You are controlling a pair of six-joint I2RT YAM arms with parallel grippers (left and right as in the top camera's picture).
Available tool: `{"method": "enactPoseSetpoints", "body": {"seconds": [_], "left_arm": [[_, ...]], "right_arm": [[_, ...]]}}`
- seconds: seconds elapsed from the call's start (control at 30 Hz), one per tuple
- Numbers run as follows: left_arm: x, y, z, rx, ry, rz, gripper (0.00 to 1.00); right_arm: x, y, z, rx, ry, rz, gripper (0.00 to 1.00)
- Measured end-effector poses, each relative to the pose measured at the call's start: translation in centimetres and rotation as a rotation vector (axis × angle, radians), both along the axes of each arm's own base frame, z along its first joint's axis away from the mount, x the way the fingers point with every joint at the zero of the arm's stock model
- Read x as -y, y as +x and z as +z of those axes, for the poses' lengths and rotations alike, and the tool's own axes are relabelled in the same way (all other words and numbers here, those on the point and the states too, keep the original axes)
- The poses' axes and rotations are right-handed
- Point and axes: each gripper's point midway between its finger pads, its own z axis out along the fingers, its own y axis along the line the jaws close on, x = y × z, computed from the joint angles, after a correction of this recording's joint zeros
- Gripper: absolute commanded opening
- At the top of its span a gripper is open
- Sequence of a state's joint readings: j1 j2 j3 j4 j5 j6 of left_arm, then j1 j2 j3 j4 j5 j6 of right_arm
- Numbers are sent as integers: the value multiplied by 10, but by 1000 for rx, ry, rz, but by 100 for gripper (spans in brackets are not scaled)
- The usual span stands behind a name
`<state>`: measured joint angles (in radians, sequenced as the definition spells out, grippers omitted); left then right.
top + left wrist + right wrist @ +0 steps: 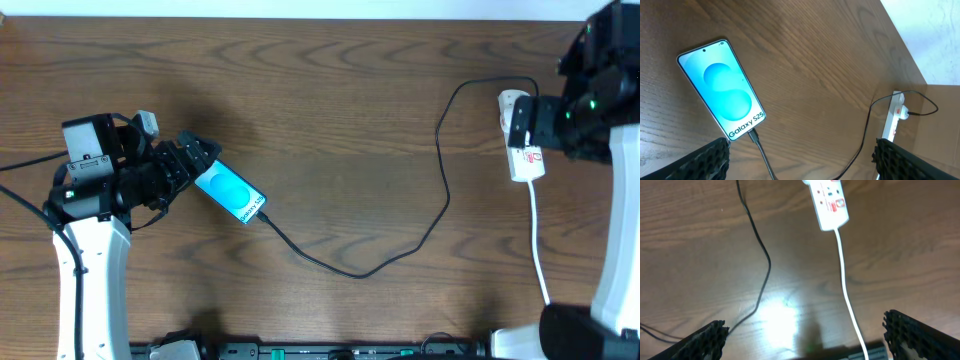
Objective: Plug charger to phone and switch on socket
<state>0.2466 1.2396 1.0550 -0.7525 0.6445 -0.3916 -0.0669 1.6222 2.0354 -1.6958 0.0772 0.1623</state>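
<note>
Hovering both arms from my remote desk, I am seeing the charger [754,135] apparently seated in the bottom edge of the phone [722,90], its cable looping away to the socket [829,200], which is lying well apart from the phone. The left gripper [802,162] is hanging spread wide just beside the phone. The right gripper [807,340], equally spread and empty, is hanging far from the phone, over the socket. I am judging the switch press risky: an off-centre push could skid the socket, tugging the plug loose.
</note>
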Motion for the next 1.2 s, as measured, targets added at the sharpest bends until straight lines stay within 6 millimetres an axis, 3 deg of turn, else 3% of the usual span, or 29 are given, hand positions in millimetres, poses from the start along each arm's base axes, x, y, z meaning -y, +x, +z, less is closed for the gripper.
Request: {"method": "enactPoseSetpoints", "body": {"seconds": [0.13, 1.2], "left_arm": [[0, 0, 0, 0, 0, 0, 92], [0, 0, 0, 0, 0, 0, 92]], "right_arm": [[0, -13, 0, 0, 1, -15, 99], [0, -14, -4, -16, 0, -18, 99]]}}
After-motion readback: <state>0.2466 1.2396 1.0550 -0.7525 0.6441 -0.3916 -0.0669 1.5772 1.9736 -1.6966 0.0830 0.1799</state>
